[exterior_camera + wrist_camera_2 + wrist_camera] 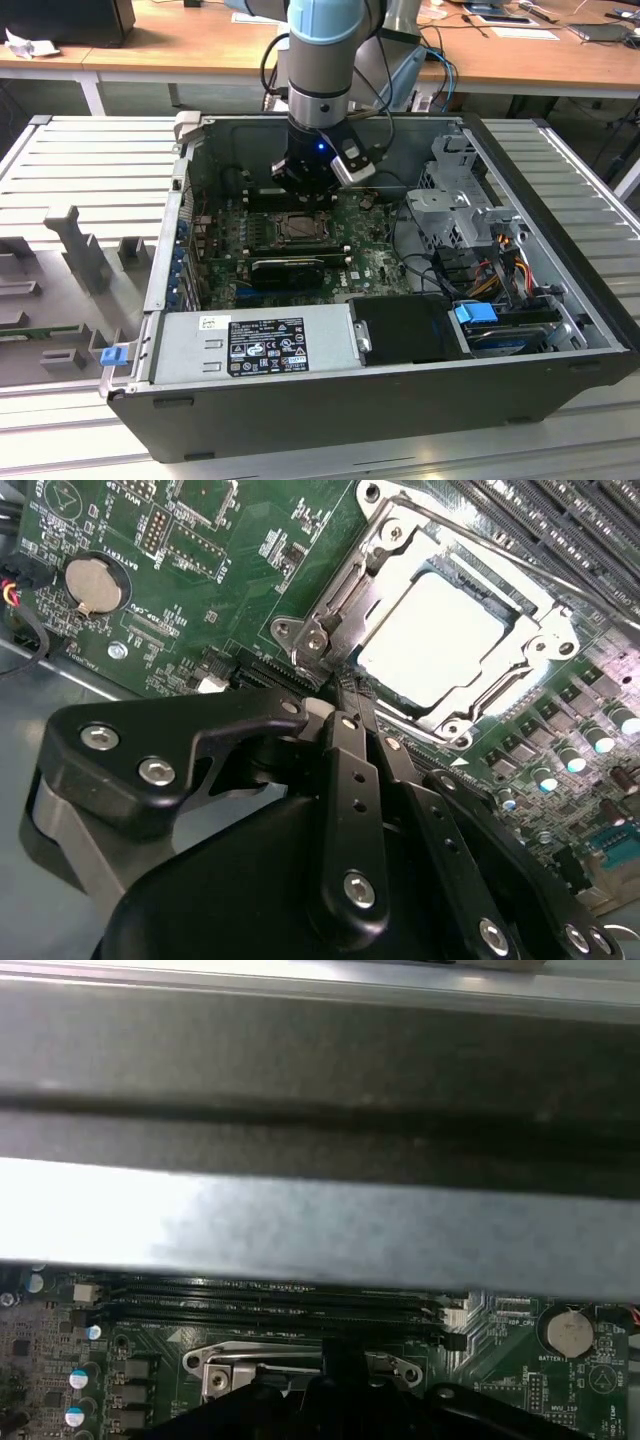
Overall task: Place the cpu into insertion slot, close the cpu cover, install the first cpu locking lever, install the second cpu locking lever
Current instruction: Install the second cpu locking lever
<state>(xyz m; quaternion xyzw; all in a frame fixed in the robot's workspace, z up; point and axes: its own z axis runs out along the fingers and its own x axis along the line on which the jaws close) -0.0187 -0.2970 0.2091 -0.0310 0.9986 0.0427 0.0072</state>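
Coin battery (97,584) sits on the motherboard (200,540) toward its edge. Gripper (345,690) has its jaws pressed together, holding nothing, tips touching the corner of the cpu cover (400,575). Cover is down over the insertion slot (297,227), cpu (430,640) seated inside, mid-board. Judgement: lever step in hand; push low along the frame edge, don't slip onto the capacitors (575,755).
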